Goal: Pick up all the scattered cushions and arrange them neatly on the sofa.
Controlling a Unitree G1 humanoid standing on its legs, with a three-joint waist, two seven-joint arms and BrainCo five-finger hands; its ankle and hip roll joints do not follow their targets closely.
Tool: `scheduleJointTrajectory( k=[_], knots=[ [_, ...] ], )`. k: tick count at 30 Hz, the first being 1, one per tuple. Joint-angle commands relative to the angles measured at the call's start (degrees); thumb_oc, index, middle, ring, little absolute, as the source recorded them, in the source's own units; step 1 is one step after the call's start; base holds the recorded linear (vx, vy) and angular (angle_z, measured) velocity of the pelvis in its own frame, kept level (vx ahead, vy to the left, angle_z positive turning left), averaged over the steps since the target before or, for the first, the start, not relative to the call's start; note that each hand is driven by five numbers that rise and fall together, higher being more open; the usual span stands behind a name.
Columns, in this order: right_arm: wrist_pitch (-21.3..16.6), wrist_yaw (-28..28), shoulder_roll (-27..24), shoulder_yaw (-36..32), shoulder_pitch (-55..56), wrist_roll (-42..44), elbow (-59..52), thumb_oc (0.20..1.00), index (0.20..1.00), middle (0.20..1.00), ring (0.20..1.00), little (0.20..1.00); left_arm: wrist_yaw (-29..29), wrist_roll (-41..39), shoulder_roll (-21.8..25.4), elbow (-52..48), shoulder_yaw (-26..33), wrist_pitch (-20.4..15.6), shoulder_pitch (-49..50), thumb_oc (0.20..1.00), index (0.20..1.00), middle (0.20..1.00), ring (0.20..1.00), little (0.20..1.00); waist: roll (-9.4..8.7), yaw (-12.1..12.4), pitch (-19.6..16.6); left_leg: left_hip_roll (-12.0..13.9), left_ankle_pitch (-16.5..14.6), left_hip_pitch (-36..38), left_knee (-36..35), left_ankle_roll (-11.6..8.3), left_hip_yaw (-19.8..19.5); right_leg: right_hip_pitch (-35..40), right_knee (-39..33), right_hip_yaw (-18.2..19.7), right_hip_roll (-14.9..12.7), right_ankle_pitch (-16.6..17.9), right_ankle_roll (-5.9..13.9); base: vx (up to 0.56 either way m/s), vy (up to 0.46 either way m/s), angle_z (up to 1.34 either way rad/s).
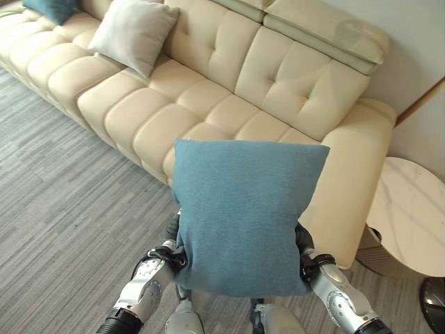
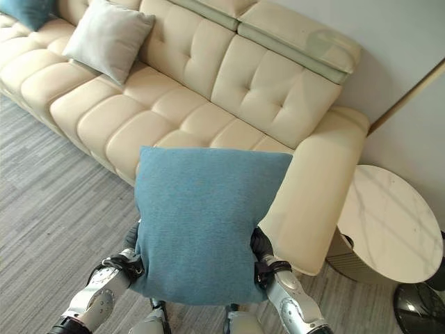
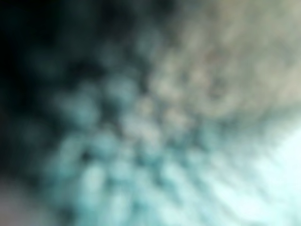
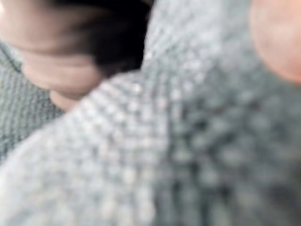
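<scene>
Square teal woven-fabric cushion (image 1: 243, 216) held upright before the cream tufted leather sofa (image 1: 208, 90) at 12 o'clock, left hand (image 1: 172, 228) and right hand (image 1: 303, 240) flanking its lower edges — finger state cannot be told — evidently light, soft, best clasped at opposite sides.

Cushions, three: two blue, one (image 1: 240, 216) upright off the front edge of the sofa, one (image 1: 50, 8) at the far left end of the seat; one pale grey (image 1: 133, 33) leaning against the backrest. Sofa (image 1: 208, 90), one, cream. Round side table (image 1: 410, 216), one, off the sofa's right arm.
</scene>
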Motion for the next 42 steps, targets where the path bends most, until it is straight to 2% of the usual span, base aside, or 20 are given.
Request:
scheduleJointTrajectory(
  k=[1,6,9,10,13,17,20,21,22,24,27,28,30,32,36,37,38,39,40,42],
  knots=[
    [-3.5,7.95,6.89,5.35,-3.37,1.33,-12.82,0.2,0.2,0.2,0.2,0.2,-6.76,2.97,-7.04,-11.53,-5.51,-3.29,-5.45,0.2,0.2,0.2,0.2,0.2,-2.66,-1.43,-0.89,-9.06,-13.91,9.71,3.06,0.33,2.1,-5.3,-1.78,-4.75,0.44,-1.28,0.77,0.31,-0.146,0.32],
    [-2.42,9.63,4.21,5.1,-2.1,0.77,-14.46,0.2,0.2,0.2,0.2,0.2,-7.79,2.41,-7.24,-13.6,-3.45,-3.3,-2.35,0.2,0.2,0.2,0.2,0.2,-2.11,-2.05,-2.37,-7.11,-17.84,11.73,9.13,-0.8,4.33,-1.45,-2.23,-4.05,1.01,-2.87,-0.84,0.27,-0.103,0.0],
    [-1.81,9.96,3.46,5.19,-1.43,0.36,-14.81,0.2,0.2,0.2,0.2,0.2,-7.64,2.36,-7.41,-13.73,-2.85,-3.34,-1.63,0.2,0.2,0.2,0.2,0.2,-1.59,-2.0,-2.29,-6.14,-16.42,11.66,10.75,-1.29,4.52,-0.3,-2.42,-3.02,1.82,-3.59,-1.43,0.14,-0.039,-0.18],
    [-1.41,10.14,3.32,5.65,-1.41,-0.62,-14.71,0.2,0.2,0.2,0.2,0.2,-7.26,2.34,-7.55,-14.26,-2.43,-3.36,-1.13,0.2,0.2,0.2,0.2,0.2,-0.93,-1.8,-2.53,-5.27,-13.98,10.67,9.29,-1.75,4.05,0.33,-2.85,-2.11,2.2,-4.42,-1.62,0.11,-0.002,-0.06],
    [-1.39,10.22,2.93,5.55,-1.45,-0.94,-15.11,0.2,0.2,0.2,0.2,0.2,-7.04,2.66,-7.46,-14.56,-2.31,-3.46,-1.11,0.2,0.2,0.2,0.2,0.2,-0.83,-1.75,-2.67,-4.68,-12.98,9.34,7.88,-1.95,3.0,0.2,-2.63,-1.44,1.93,-5.06,-1.67,0.09,0.032,-0.07],
    [-1.38,10.2,2.25,4.84,-0.5,-1.01,-15.87,0.2,0.2,0.2,0.2,0.2,-6.86,3.03,-7.41,-15.13,-2.1,-3.69,-1.19,0.2,0.2,0.2,0.2,0.2,-1.09,-1.97,-2.92,-3.33,-10.7,5.35,7.05,-2.21,0.61,0.18,-1.93,0.1,1.39,-6.12,-1.9,0.11,0.057,-0.17],
    [-1.27,10.76,0.83,3.36,2.12,-0.47,-16.94,0.2,0.2,0.2,0.2,0.2,-6.48,3.56,-7.33,-15.97,-1.51,-4.12,-0.98,0.2,0.2,0.2,0.2,0.2,-1.24,-1.77,-1.94,-1.13,-6.98,0.74,6.47,-2.86,-2.2,1.66,-0.3,2.75,1.37,-7.7,-1.93,0.16,0.079,-0.25],
    [-1.27,10.76,0.83,3.36,2.13,-0.47,-16.94,0.2,0.2,0.2,0.2,0.2,-6.48,3.56,-7.33,-15.97,-1.52,-4.12,-0.98,0.2,0.2,0.2,0.2,0.2,-1.25,-1.76,-1.93,-1.13,-6.98,0.76,6.47,-2.86,-2.19,1.66,-0.3,2.76,1.37,-7.7,-1.93,0.17,0.119,-0.48],
    [-1.17,11.28,0.03,2.64,3.66,0.12,-17.49,0.2,0.2,0.2,0.2,0.2,-6.27,3.88,-7.41,-16.26,-1.41,-4.44,-0.74,0.2,0.2,0.2,0.2,0.2,-1.05,-1.4,-1.11,-0.4,-5.0,-1.01,4.33,-3.31,-4.27,2.74,0.38,4.21,1.75,-8.69,-1.98,0.16,0.14,-0.41],
    [-1.02,11.83,-1.15,1.52,5.38,0.64,-17.69,0.2,0.2,0.2,0.2,0.2,-6.16,4.28,-7.42,-16.42,-1.26,-4.74,-0.51,0.2,0.2,0.2,0.2,0.2,-0.71,-1.26,-0.66,0.15,-3.68,-1.82,1.48,-3.85,-5.58,3.48,0.93,5.67,1.99,-9.72,-1.79,0.18,0.189,-0.22],
    [-0.73,12.6,-2.54,-0.62,8.55,1.11,-18.02,0.2,0.2,0.2,0.2,0.2,-6.44,4.22,-7.83,-16.45,-0.89,-5.26,-0.02,0.2,0.2,0.2,0.2,0.2,-0.74,-1.89,-0.39,1.12,-3.11,-3.71,0.76,-4.25,-4.63,4.6,0.85,6.64,1.16,-10.63,-1.2,0.16,0.257,-0.37],
    [-0.53,13.54,-3.18,-2.66,10.96,1.51,-18.56,0.2,0.2,0.2,0.2,0.2,-7.12,4.19,-7.95,-16.56,-0.42,-5.23,0.57,0.2,0.2,0.2,0.2,0.2,-0.28,-2.82,-0.49,2.06,-2.7,-3.41,0.5,-4.25,-1.19,5.14,0.96,6.86,0.67,-10.83,-0.74,0.13,0.261,-0.33],
    [-0.28,14.53,-3.59,-3.44,12.51,1.8,-18.74,0.2,0.2,0.2,0.2,0.2,-7.67,4.25,-7.93,-16.9,-0.12,-5.06,1.34,0.2,0.2,0.2,0.2,0.2,0.3,-3.35,-0.89,2.75,-1.98,-2.55,0.07,-4.44,0.62,5.5,0.87,6.78,0.4,-10.65,-0.36,0.14,0.272,-0.27],
    [0.59,15.51,-3.95,-4.55,15.16,2.07,-19.18,0.2,0.2,0.2,0.2,0.2,-8.57,4.63,-7.4,-17.37,-0.38,-4.91,2.33,0.2,0.2,0.2,0.2,0.2,0.81,-4.24,-1.7,2.53,-0.8,-1.94,0.69,-4.45,2.33,6.07,0.38,6.78,-0.66,-9.93,0.35,0.19,0.328,-0.28],
    [2.16,16.73,-4.34,-4.87,17.13,1.96,-17.83,0.2,0.2,0.2,0.2,0.2,-9.55,4.87,-5.73,-17.58,-0.34,-4.6,2.84,0.2,0.2,0.2,0.2,0.2,-0.39,-4.95,-2.56,0.99,-2.26,-1.47,2.86,-3.59,3.06,6.24,0.53,7.63,-2.63,-9.07,1.38,0.17,0.234,0.05],
    [0.27,13.47,-2.58,-4.97,9.9,0.54,-9.06,0.2,0.2,0.2,0.2,0.2,-11.33,3.84,-5.1,-15.88,-2.39,-3.04,2.54,0.2,0.2,0.2,0.2,0.2,-1.0,-2.71,-3.5,-0.63,-3.94,-2.01,4.17,-2.18,2.07,6.9,0.15,7.42,-4.13,-8.44,2.2,0.23,0.198,-0.07],
    [2.0,14.39,-0.44,-4.49,8.41,0.1,-6.7,0.2,0.2,0.2,0.2,0.2,-11.96,3.97,-4.46,-15.2,-3.38,-2.52,1.78,0.2,0.2,0.2,0.2,0.2,-1.44,-2.04,-3.72,-1.7,-4.87,-1.61,4.45,-1.35,1.73,6.9,1.05,7.62,-4.78,-8.23,2.57,0.28,0.257,0.05],
    [2.73,14.28,1.14,-3.91,7.24,0.68,-5.42,0.2,0.2,0.2,0.2,0.2,-12.21,3.47,-4.32,-14.69,-3.69,-2.22,1.01,0.2,0.2,0.2,0.2,0.2,-1.79,-1.71,-3.94,-2.47,-5.48,-1.25,4.47,-0.72,1.69,6.62,2.29,7.95,-5.22,-7.6,2.96,0.19,0.226,0.18],
    [2.23,13.97,2.2,-3.49,5.85,1.12,-5.02,0.2,0.2,0.2,0.2,0.2,-11.82,3.71,-4.08,-14.27,-3.96,-1.96,-0.15,0.2,0.2,0.2,0.2,0.2,-2.18,-1.53,-3.89,-3.6,-6.2,-0.64,4.47,0.22,1.94,5.81,5.37,8.78,-5.92,-5.4,3.65,0.13,0.218,0.27],
    [2.13,13.79,3.15,-2.98,5.22,0.73,-5.25,0.2,0.2,0.2,0.2,0.2,-11.34,4.02,-3.54,-14.26,-4.0,-1.74,-1.39,0.2,0.2,0.2,0.2,0.2,-2.24,-1.57,-3.5,-4.41,-7.06,0.43,4.11,1.51,2.5,3.04,10.68,10.16,-6.15,-3.0,4.0,0.09,0.207,0.07]
  ],
)
